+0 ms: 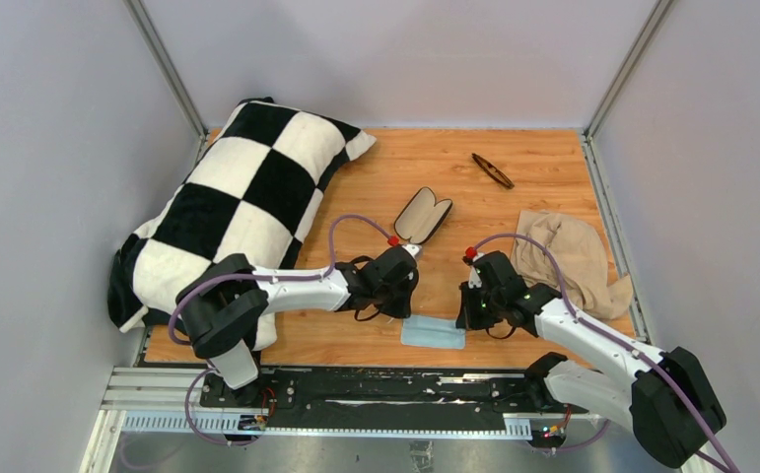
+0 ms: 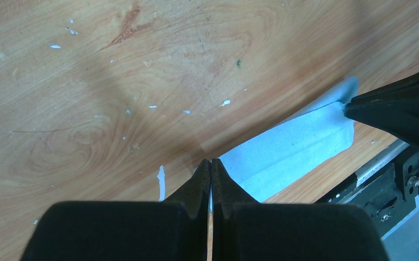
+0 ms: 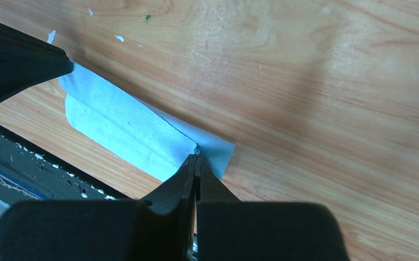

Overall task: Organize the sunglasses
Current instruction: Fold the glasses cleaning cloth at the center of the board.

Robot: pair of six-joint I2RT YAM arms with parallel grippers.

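Observation:
The sunglasses (image 1: 492, 169) lie folded on the wooden table at the back right, far from both grippers. The black case (image 1: 423, 215) lies open mid-table, its beige lining showing. A light blue cloth (image 1: 433, 332) lies at the table's near edge, partly folded over itself. My left gripper (image 1: 404, 317) is shut on the cloth's left end (image 2: 283, 157), its tips (image 2: 211, 161) at the cloth's edge. My right gripper (image 1: 464, 317) is shut on the right end, its tips (image 3: 197, 156) pinching the folded layer (image 3: 125, 130).
A black-and-white checked pillow (image 1: 247, 197) fills the left side of the table. A crumpled beige cloth (image 1: 568, 258) lies at the right. The table's near edge and black rail (image 1: 376, 384) run just below the blue cloth. Grey walls close in three sides.

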